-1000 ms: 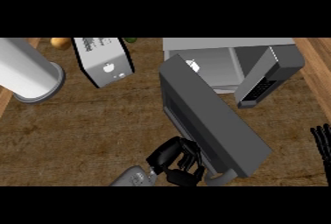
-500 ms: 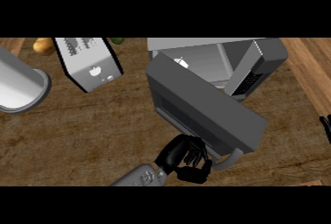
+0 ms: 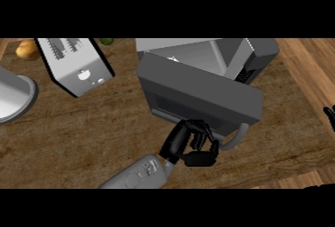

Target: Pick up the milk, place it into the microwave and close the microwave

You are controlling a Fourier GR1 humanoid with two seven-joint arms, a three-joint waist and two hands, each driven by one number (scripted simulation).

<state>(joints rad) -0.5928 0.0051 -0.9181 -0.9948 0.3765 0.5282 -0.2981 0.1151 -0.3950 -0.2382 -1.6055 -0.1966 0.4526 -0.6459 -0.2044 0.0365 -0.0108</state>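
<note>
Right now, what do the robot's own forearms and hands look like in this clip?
The left hand is glossy black with jointed fingers and a thumb, on a smooth light-grey forearm bearing faint darker panel markings. No cables or sleeves show. Of the right hand, only black fingertips show at the right edge.

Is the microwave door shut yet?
Not fully. The door stands ajar, with the microwave cavity showing behind its top edge; the left hand is at its lower edge.

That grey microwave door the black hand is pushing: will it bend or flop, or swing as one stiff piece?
The microwave door looks like a thick flat slab, so it probably swings stiffly. The left hand presses near its handle, far from where it seems to hinge, so it likely turns easily. Nothing suggests floppiness.
</note>
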